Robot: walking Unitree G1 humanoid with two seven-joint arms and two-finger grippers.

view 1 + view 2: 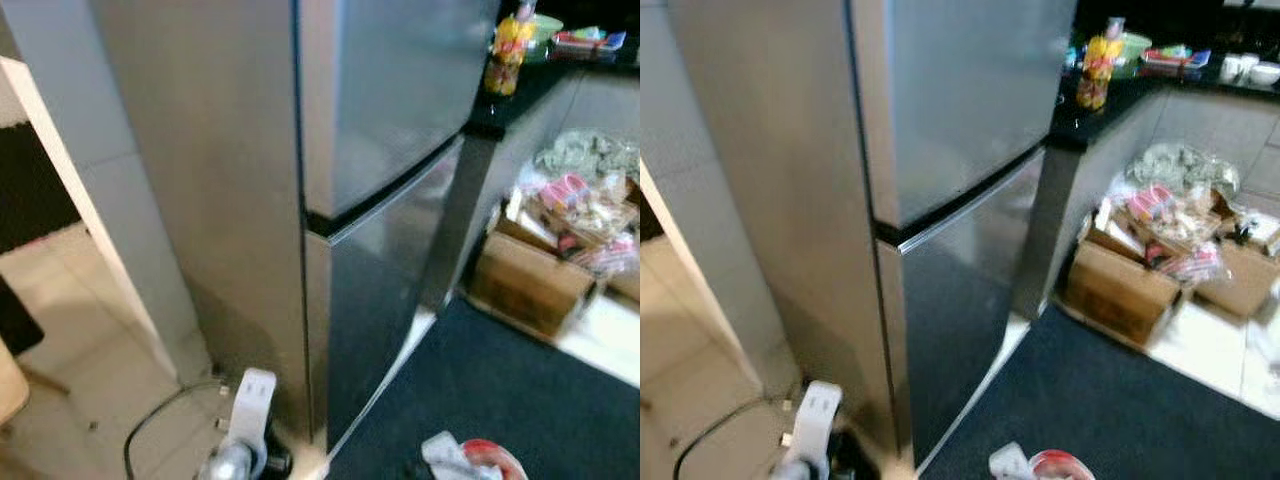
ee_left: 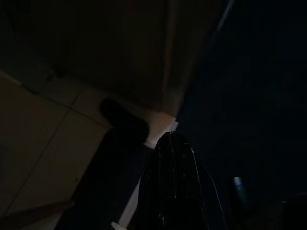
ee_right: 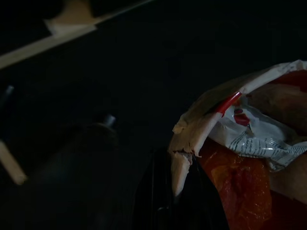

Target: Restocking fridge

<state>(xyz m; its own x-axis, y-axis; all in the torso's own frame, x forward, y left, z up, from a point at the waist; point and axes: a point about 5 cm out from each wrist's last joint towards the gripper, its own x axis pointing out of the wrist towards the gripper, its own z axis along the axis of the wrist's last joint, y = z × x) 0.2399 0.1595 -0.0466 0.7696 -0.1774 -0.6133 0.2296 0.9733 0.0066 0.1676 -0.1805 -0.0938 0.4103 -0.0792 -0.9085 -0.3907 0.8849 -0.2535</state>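
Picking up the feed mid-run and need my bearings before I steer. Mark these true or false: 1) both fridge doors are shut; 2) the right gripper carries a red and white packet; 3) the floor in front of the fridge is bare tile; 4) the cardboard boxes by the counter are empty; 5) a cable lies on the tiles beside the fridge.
1) True: both doors of the fridge are closed.
2) True: a red and white packet sits at the right gripper.
3) False: a dark mat lies there.
4) False: the cardboard boxes are piled with packaged goods.
5) True: a dark cable runs across the tiles.
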